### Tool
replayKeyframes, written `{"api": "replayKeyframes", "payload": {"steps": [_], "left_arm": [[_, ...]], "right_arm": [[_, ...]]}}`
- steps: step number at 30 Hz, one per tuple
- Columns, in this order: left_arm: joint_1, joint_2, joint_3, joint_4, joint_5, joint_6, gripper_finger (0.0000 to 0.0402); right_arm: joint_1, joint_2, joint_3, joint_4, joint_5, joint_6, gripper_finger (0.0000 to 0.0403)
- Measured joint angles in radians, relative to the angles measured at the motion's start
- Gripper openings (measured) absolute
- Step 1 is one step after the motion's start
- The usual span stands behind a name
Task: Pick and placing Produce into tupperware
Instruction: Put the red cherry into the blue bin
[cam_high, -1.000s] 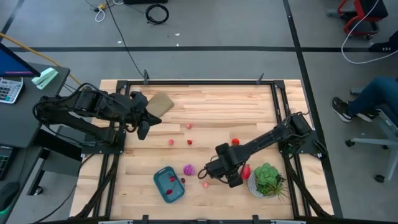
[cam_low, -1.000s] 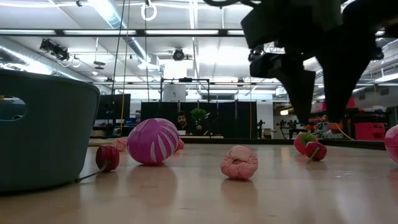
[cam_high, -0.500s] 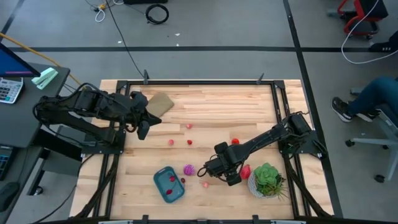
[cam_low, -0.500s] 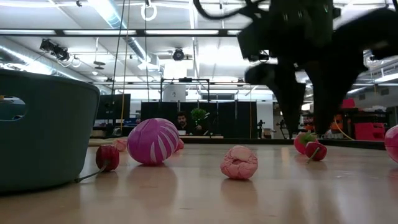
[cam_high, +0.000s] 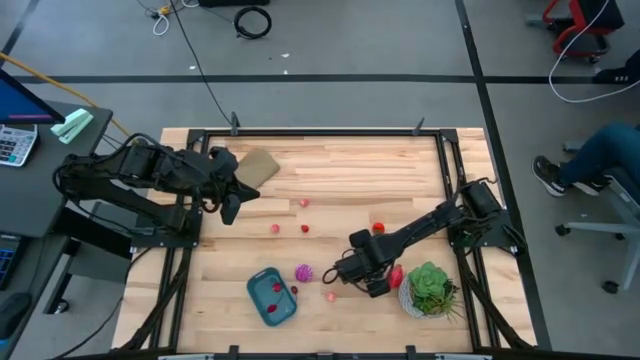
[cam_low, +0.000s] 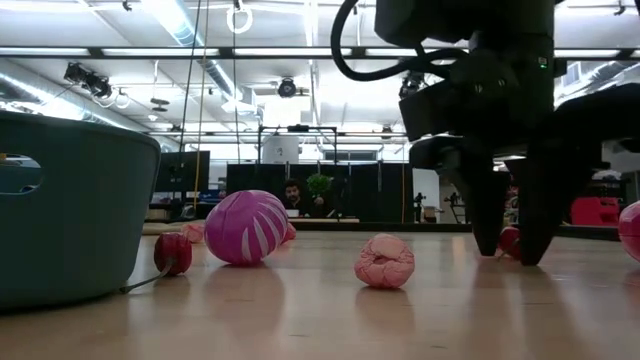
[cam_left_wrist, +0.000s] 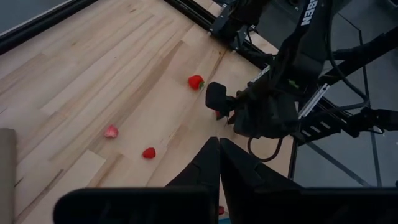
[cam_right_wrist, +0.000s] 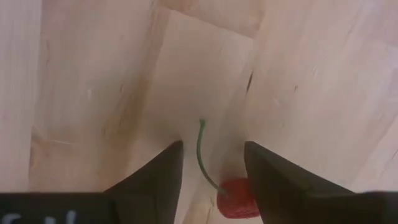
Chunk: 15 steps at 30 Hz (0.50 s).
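Observation:
The teal tupperware (cam_high: 271, 297) stands near the table's front edge with two red pieces in it. My right gripper (cam_high: 346, 274) points down, open, with its fingertips close to the table. A red cherry (cam_right_wrist: 237, 198) with a green stem lies on the wood between the two fingers (cam_right_wrist: 160, 169). It also shows between them in the low view, the cherry (cam_low: 511, 240). A magenta ball (cam_high: 304, 272) and a pale pink piece (cam_high: 330, 296) lie between the gripper and the tupperware. My left gripper (cam_left_wrist: 219, 148) hangs shut over the table's far left, holding nothing.
A green plant in a white pot (cam_high: 430, 288) stands just right of my right gripper, with a red strawberry (cam_high: 396, 277) beside it. More red pieces (cam_high: 305, 228) lie mid-table. A flat tan piece (cam_high: 258, 167) lies at the far left. A person sits beyond the right edge (cam_high: 600, 160).
My right gripper has come down toward the table, and its fingers now stand on either side of the cherry. The produce and the tupperware have stayed where they were.

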Motion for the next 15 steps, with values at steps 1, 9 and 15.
{"api": "replayKeyframes", "payload": {"steps": [1,9,15], "left_arm": [[0.0,0.0,0.0,0.0,0.0,-0.001,0.0015],[0.0,0.0,0.0,0.0,0.0,0.0,0.0024],[0.0,0.0,0.0,-0.001,0.0,0.0,0.002]], "right_arm": [[0.0,-0.002,-0.008,0.008,0.0,0.012,0.0168],[0.002,0.0,-0.007,0.01,-0.02,0.131,0.0053],[0.001,-0.005,-0.006,0.015,-0.021,0.206,0.0013]]}}
